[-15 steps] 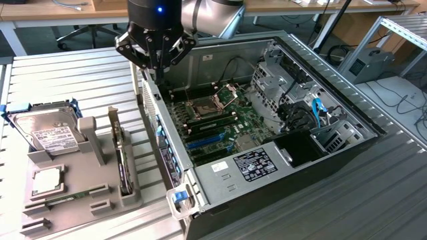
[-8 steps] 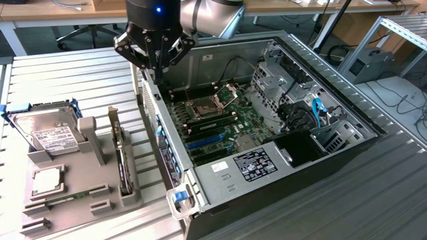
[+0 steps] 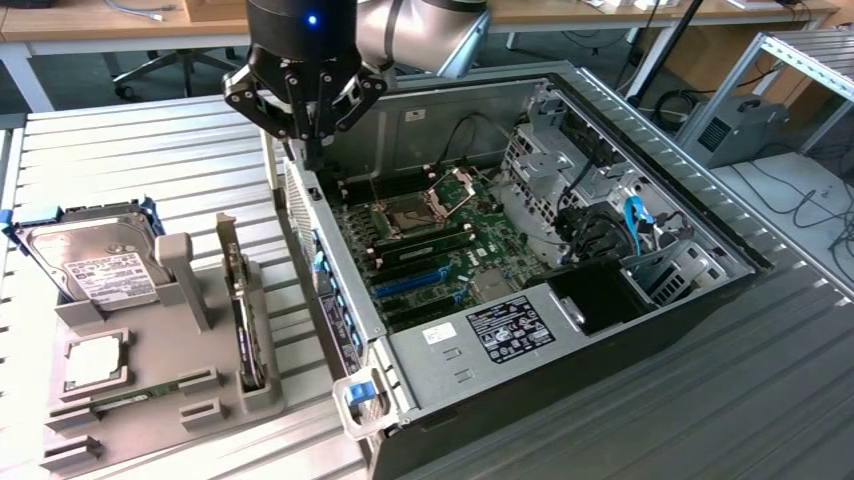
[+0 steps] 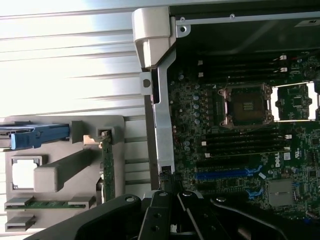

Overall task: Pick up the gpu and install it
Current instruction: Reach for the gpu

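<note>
The fingers of the gripper (image 3: 311, 145) are being held together with nothing clamped between them, and the tool is being pointed down over the rear wall of the open computer case (image 3: 441, 110), just above its edge. In the wrist view that same metal edge is being looked down on, with the motherboard (image 4: 240, 130) on one side of it and the grey holder (image 4: 60, 175) on the other. The gpu (image 3: 240, 300) is being carried on its long edge in a slot of the holder, which is lying on the bench beside the case, toward the exterior view's left. The card is probably being stood this way so that its upper edge is being offered to a grasp from above. It is well apart from the fingertips and is not being touched. The blue slot (image 3: 414, 283) on the motherboard is lying bare, so the installing is being judged as not yet begun.
</note>
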Action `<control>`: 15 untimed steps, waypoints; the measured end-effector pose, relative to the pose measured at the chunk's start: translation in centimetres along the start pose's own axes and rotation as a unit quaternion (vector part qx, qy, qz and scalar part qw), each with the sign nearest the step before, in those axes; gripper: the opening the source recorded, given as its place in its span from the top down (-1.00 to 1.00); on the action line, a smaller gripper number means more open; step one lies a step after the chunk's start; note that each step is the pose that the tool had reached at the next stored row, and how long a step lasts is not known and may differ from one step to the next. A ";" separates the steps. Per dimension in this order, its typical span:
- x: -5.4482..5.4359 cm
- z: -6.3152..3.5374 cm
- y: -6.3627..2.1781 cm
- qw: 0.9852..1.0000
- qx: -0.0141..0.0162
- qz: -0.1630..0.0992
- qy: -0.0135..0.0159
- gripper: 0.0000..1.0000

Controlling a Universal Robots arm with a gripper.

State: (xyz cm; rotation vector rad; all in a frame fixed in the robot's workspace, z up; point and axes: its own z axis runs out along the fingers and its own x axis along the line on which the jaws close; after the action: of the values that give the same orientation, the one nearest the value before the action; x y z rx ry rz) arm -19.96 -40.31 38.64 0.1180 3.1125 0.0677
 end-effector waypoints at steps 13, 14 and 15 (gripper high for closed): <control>0.7 0.25 -0.48 1.000 0.000 0.000 0.000 0.79; 0.8 0.30 -0.54 1.000 0.000 0.000 0.000 0.79; 0.8 0.30 -0.54 1.000 0.000 0.000 0.000 0.79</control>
State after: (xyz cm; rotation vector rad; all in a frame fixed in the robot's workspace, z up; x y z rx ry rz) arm -20.75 -40.78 38.30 0.1177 3.1125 0.0676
